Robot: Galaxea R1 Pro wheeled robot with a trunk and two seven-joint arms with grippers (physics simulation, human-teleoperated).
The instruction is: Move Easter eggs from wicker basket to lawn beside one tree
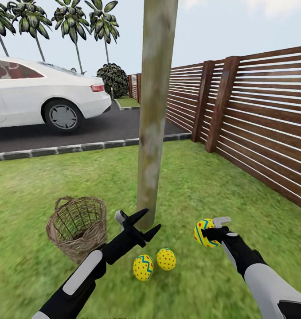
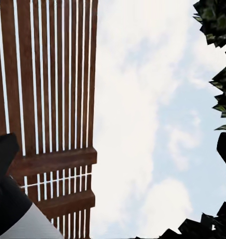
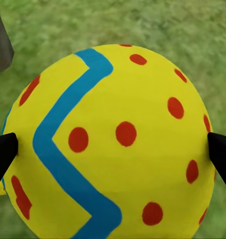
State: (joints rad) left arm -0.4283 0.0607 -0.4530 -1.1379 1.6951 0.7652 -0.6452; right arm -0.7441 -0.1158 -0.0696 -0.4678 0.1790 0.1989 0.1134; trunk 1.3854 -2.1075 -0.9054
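My right claw [image 1: 206, 233] is clamped on one egg [image 1: 203, 232], its two black fingertips [image 3: 3, 154] pressing the egg's opposite sides. In the right wrist view that egg [image 3: 110, 144] looms large, yellow with red dots and a blue zigzag, with blurred grass [image 3: 142, 25] behind it. I hold it above the lawn [image 1: 203, 177], off to the right of the tree [image 1: 154, 115].

My left claw [image 1: 143, 221] hangs with its jaws spread wide and nothing between them, right in front of the foot of the trunk. Its wrist camera looks up at the slatted fence [image 2: 48, 99], the cloudy sky [image 2: 142, 124] and some dark leaves [image 2: 217, 25].

The two other eggs lie on the grass close to the base of the tree, just beside each other: one with a blue zigzag [image 1: 142, 267], one showing mostly red dots [image 1: 166, 259]. The basket [image 1: 77, 227] sits on the lawn to the left of the trunk, tipped a little; I see no egg through its open weave.

Beyond the grass runs a stone kerb [image 1: 57, 150] and dark driveway [image 1: 106, 126] with a white car [image 1: 39, 93] parked on it. The brown fence [image 1: 256, 119] closes the right side, and palms [image 1: 70, 22] stand far behind.
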